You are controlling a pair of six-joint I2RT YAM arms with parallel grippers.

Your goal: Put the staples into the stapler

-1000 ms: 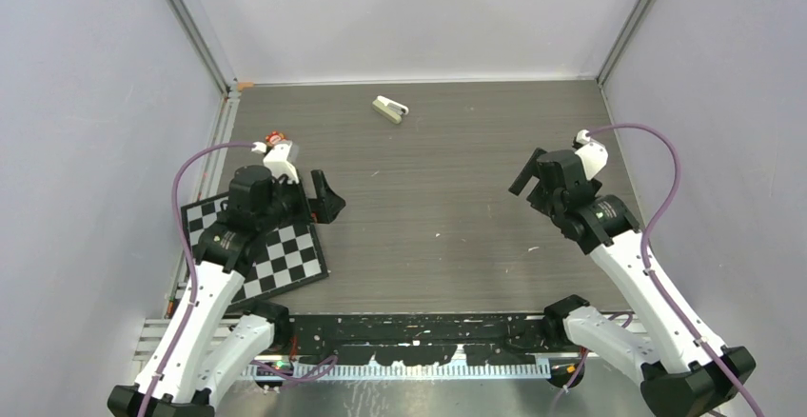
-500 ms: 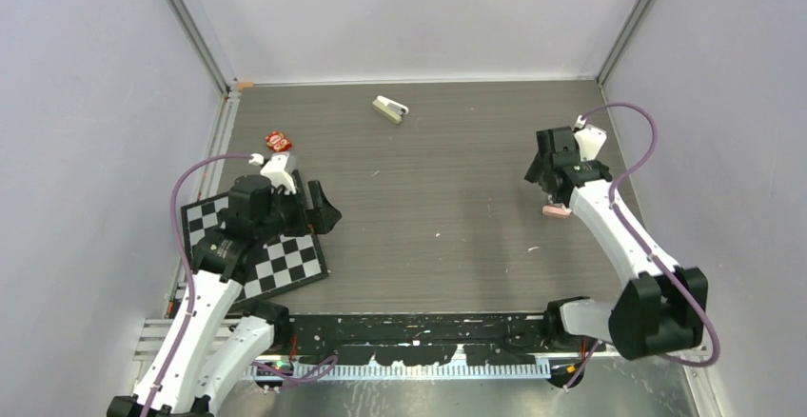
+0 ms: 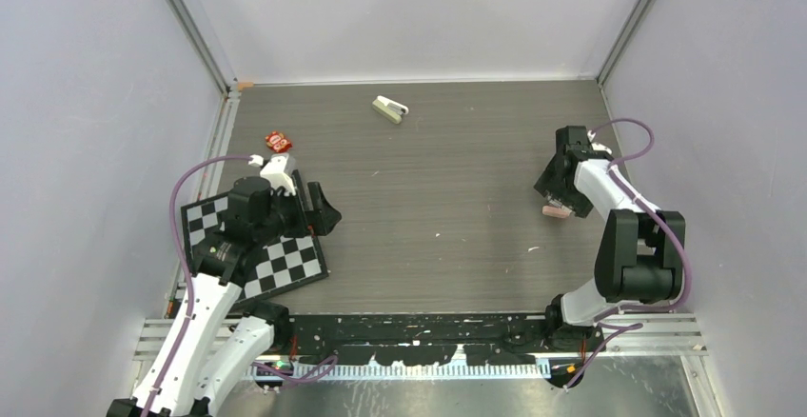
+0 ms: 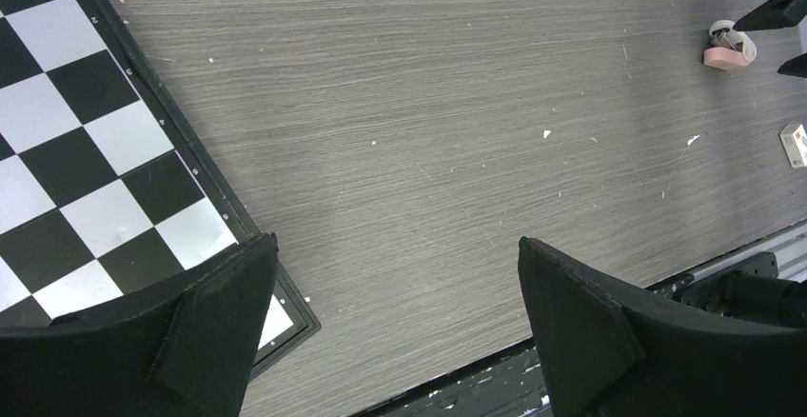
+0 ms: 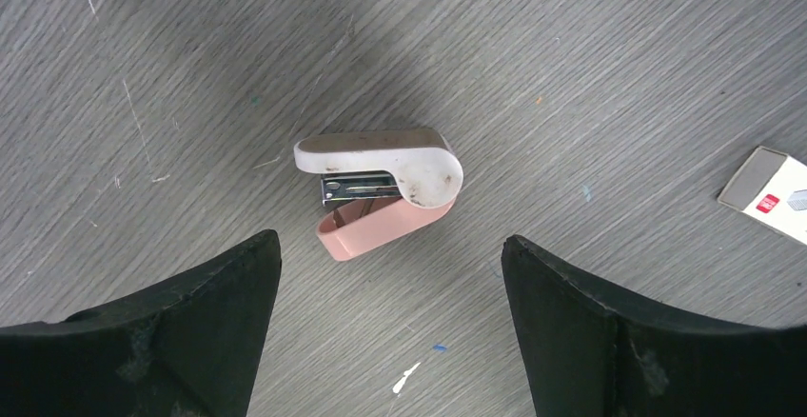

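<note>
The pale beige-green stapler [image 3: 389, 109] with a dark end lies at the far middle of the table, far from both grippers. No silvery staples block shows in any view. My right gripper [image 3: 558, 198] [image 5: 390, 241] is open and empty, pointing down just above a small pink and white stapler-like object [image 3: 553, 211] [image 5: 381, 188], which lies on its side between and just ahead of the fingertips. My left gripper [image 3: 326, 208] [image 4: 397, 241] is open and empty above the right edge of the checkerboard [image 3: 276, 255].
A small white box with a red label [image 5: 766, 193] [image 4: 794, 144] lies near the pink object. A small red item [image 3: 277, 140] sits far left. The checkerboard also shows in the left wrist view [image 4: 86, 150]. Grey walls enclose the table.
My right arm has folded toward the right wall and brought its open gripper down over the pink object. My left arm pulled back slightly a second ago, then held still.
</note>
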